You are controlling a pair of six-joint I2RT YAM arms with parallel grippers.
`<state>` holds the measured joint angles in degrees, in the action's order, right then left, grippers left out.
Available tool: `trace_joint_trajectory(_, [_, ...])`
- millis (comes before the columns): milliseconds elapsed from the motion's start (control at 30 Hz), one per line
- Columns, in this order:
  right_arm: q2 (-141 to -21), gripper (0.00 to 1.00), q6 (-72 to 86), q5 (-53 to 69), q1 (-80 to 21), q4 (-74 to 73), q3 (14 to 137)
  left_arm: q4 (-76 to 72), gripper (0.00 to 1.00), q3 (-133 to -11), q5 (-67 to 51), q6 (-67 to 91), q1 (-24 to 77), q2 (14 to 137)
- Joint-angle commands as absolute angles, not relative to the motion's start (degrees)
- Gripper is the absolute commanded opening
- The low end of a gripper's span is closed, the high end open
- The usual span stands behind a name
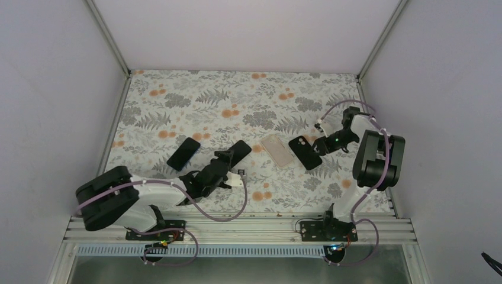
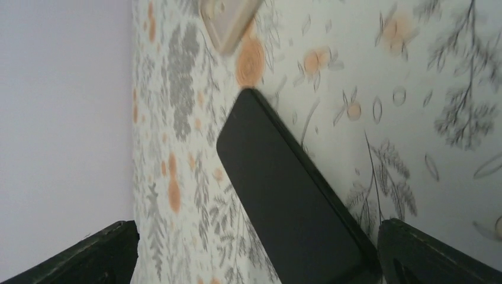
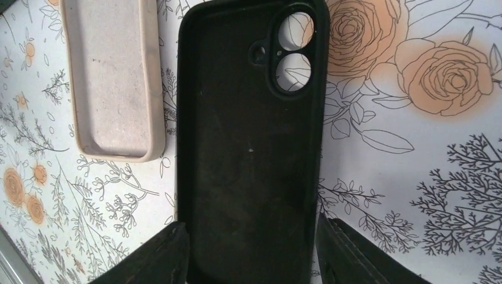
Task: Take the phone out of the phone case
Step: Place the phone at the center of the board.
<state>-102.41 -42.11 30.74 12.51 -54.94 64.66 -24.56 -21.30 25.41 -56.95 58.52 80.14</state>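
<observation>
The phone (image 1: 238, 151) is black and bare and lies flat on the flowered cloth. In the left wrist view it (image 2: 284, 189) runs diagonally between my fingers, its near corner next to the right finger (image 2: 426, 254). My left gripper (image 1: 224, 161) (image 2: 254, 236) is open wide around that end. The whitish phone case (image 1: 277, 149) (image 3: 112, 77) lies empty, hollow side up; its corner shows in the left wrist view (image 2: 228, 21). My right gripper (image 1: 321, 146) (image 3: 253, 222) is half open at the near end of an empty black case (image 1: 305, 152) (image 3: 248, 148) with camera cutouts.
A second bare black phone (image 1: 183, 152) lies left of my left gripper. White walls stand at the back and both sides of the cloth-covered table (image 1: 237, 94). The metal rail (image 1: 237, 228) with the arm bases runs along the near edge.
</observation>
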Motion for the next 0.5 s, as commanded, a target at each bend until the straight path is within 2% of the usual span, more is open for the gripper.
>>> trace_joint_trajectory(0, [-99.78, 0.59, -42.61, 30.73, 13.00, -55.63, 66.71, -10.67, 1.00, -26.67, 14.23, -50.98, 59.23, 74.85])
trace_joint_trajectory(200, [-90.66, 0.72, -42.17, 27.52, 10.30, -58.59, 70.97, 9.10, 1.00, -42.36, 4.11, -45.82, 54.57, 74.57])
trace_joint_trajectory(367, [-85.51, 0.74, -38.35, 20.64, 1.53, -60.01, 71.76, 20.64, 1.00, -60.68, -4.49, -40.47, 48.23, 75.93])
trace_joint_trajectory(467, [-84.87, 0.74, -35.04, 17.38, -3.74, -59.72, 71.11, 23.70, 1.00, -67.85, -9.00, -37.13, 40.68, 76.48])
